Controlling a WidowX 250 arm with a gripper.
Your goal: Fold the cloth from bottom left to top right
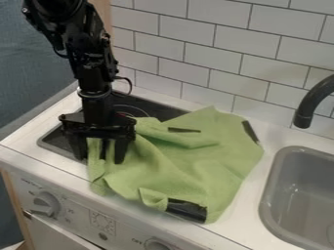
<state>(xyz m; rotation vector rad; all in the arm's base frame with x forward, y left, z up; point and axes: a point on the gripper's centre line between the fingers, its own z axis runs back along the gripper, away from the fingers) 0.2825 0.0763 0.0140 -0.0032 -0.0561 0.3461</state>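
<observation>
Dark stovetop in a white counter beneath the hand (100,158). On it, a rumpled green cloth (189,166) spreads from the hand towards a gray sink (270,195), which sits well apart from the hand. The black hand is open, fingers spread, with part of the cloth between them.

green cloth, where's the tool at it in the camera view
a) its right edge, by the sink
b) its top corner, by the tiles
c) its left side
c, the tool hangs down at the left side of the green cloth, away from the sink.
</observation>
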